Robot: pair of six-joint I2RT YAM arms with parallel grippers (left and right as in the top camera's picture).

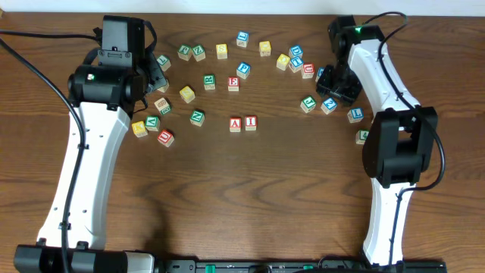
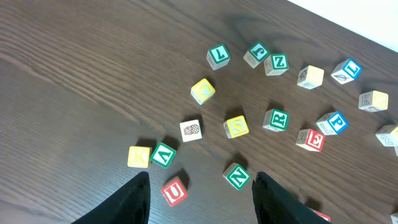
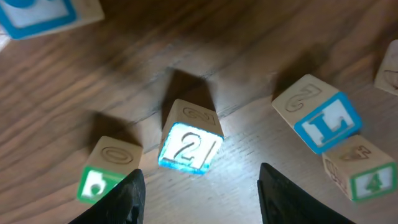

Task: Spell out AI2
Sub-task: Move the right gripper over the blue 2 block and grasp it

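Note:
A red A block (image 1: 236,124) and a red I block (image 1: 250,122) sit side by side at the table's middle. A blue 2 block (image 1: 329,105) lies at the right; in the right wrist view this 2 block (image 3: 189,145) is just ahead of my open right gripper (image 3: 199,193), between the fingers' line and not touched. My right gripper (image 1: 338,85) hovers over it in the overhead view. My left gripper (image 2: 200,196) is open and empty above the left block cluster, near a red U block (image 2: 174,191) and a green N block (image 2: 237,177).
Many letter blocks are scattered in an arc across the back of the table (image 1: 242,189). A blue L block (image 3: 325,121), a green 4 block (image 3: 364,174) and a green block (image 3: 106,171) lie close around the 2 block.

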